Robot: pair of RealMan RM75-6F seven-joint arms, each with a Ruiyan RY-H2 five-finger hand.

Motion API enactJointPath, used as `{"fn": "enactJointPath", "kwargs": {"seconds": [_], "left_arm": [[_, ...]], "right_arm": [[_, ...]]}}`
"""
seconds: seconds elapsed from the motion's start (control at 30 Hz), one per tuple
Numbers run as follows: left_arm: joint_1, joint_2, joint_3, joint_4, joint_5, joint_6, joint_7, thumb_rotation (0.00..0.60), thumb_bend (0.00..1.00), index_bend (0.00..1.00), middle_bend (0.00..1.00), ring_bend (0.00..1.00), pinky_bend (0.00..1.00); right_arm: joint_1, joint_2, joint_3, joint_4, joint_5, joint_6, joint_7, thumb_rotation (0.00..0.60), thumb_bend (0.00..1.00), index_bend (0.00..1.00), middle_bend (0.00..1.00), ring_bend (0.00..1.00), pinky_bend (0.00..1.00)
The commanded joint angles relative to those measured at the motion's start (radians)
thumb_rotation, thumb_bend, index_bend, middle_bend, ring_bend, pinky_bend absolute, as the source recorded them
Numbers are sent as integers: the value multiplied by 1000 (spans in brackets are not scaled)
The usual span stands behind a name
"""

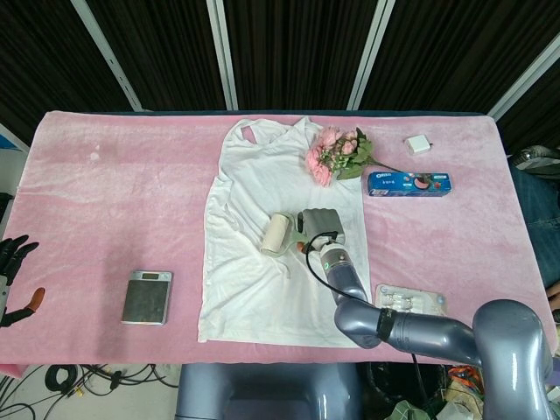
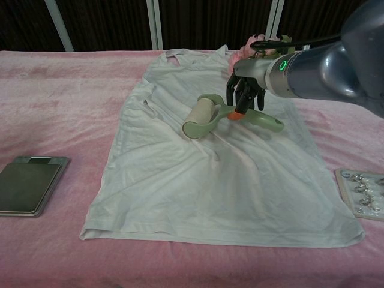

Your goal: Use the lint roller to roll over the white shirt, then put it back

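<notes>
Nearest to the camera, left of the white shirt [image 2: 210, 180], lies a grey scale [image 2: 27, 185]. On the shirt's middle the right hand [image 2: 245, 96] has its fingers closed around the lint roller [image 2: 201, 118], which touches the cloth. On the shirt's far right edge are pink flowers [image 1: 337, 154]. The left hand [image 1: 12, 267], well apart to the left of the shirt, has spread, empty fingers.

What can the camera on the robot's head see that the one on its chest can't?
Only the head view shows the left hand at the table edge, the blue box and the white adapter. The chest view better shows the right hand's dark fingers wrapped on the lint roller handle. Both show the white shirt, flowers and scale.
</notes>
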Motion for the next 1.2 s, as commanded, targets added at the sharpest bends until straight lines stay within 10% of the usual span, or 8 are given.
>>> {"fn": "enactJointPath", "kwargs": {"seconds": [0.03, 1.2], "left_arm": [[0, 0, 0, -1, 0, 0, 0, 600, 368, 141, 79, 32, 157], [2, 0, 2, -3, -1, 0, 7, 600, 368, 140, 79, 32, 158]], "right_arm": [[20, -17, 1, 17, 14, -3, -9, 600, 630, 753, 642, 623, 517], [-115, 174, -147, -175, -54, 39, 89, 600, 639, 754, 644, 624, 517]]}}
